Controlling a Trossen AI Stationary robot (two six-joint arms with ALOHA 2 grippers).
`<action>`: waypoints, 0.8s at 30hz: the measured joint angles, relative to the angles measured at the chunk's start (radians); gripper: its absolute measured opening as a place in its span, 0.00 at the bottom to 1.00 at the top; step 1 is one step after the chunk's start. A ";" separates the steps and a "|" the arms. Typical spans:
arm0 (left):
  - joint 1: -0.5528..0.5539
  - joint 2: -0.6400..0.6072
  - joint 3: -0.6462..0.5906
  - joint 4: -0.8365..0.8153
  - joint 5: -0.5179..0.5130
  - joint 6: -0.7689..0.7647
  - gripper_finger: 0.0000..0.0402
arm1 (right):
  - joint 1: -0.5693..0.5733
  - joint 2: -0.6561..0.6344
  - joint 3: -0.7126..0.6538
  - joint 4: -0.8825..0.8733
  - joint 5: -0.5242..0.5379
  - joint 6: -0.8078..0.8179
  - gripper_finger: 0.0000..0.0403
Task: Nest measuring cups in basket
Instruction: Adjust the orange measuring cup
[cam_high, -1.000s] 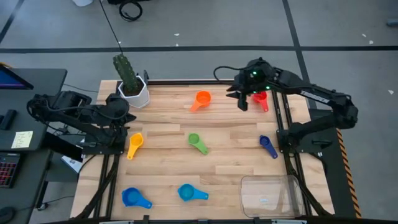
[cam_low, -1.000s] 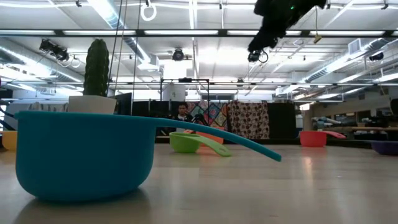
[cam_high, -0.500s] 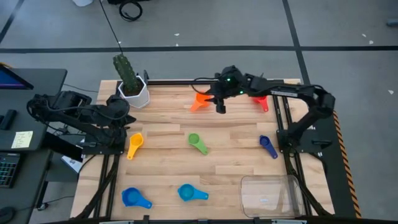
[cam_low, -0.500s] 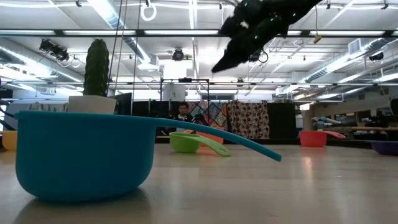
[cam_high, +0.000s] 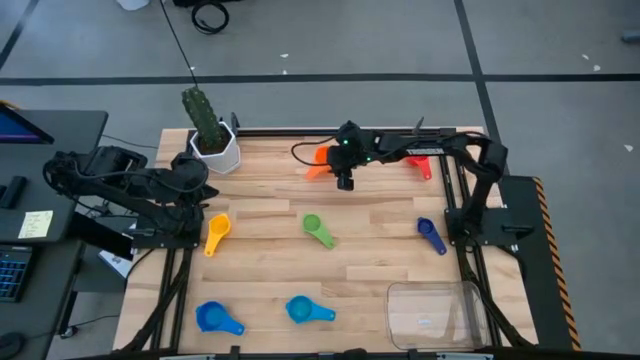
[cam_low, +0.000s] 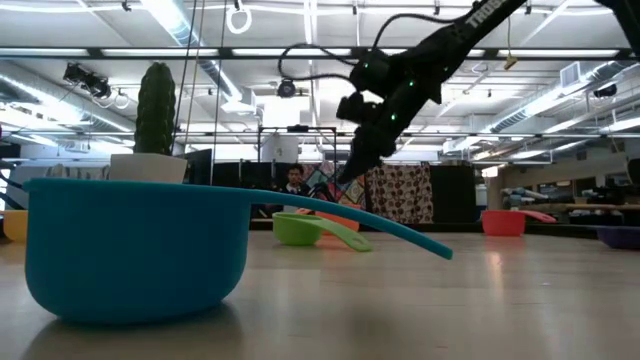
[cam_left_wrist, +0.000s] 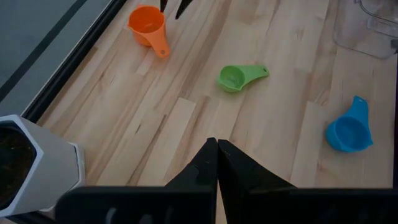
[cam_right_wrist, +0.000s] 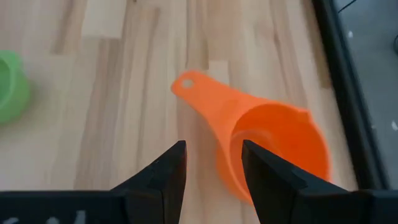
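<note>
High view shows the right tool (cam_high: 345, 182) reaching along the worktop's far edge, poised over the orange measuring cup (cam_high: 325, 160) that stands upright there. Its fingers stand partly apart and hold nothing — the right wrist view has them straddling the cup's handle side, with the bowl just beyond one finger (cam_right_wrist: 272, 177). The left tool (cam_left_wrist: 216, 155) waits near the left edge beside the cactus pot (cam_high: 214, 147), fingers pressed together and empty.

The clear basket (cam_high: 436, 311) sits at the near right corner, with no cup in it. The red cup (cam_high: 418, 164) lies near the far right corner, the dark blue cup (cam_high: 430, 235) by the right edge, the green cup (cam_high: 317, 229) mid-worktop, the yellow cup (cam_high: 216, 232) toward the left, and two blue cups (cam_high: 216, 318) along the near edge.

The likely trouble: the orange cup is rounded, so a descent slightly off-centre could push or tip it toward the far edge rather than catch it. A pinch on the thin rim or tapering handle might also slip when lifted.
</note>
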 joint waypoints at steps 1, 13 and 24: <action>0.000 0.000 0.000 0.000 0.000 0.000 0.02 | 0.000 0.012 0.000 0.009 0.008 0.000 0.40; 0.000 0.000 0.000 0.003 0.000 0.000 0.02 | -0.001 0.075 0.000 0.041 0.147 -0.094 0.40; 0.000 0.000 0.000 0.008 0.000 -0.001 0.02 | -0.013 0.098 0.001 0.029 0.119 -0.117 0.39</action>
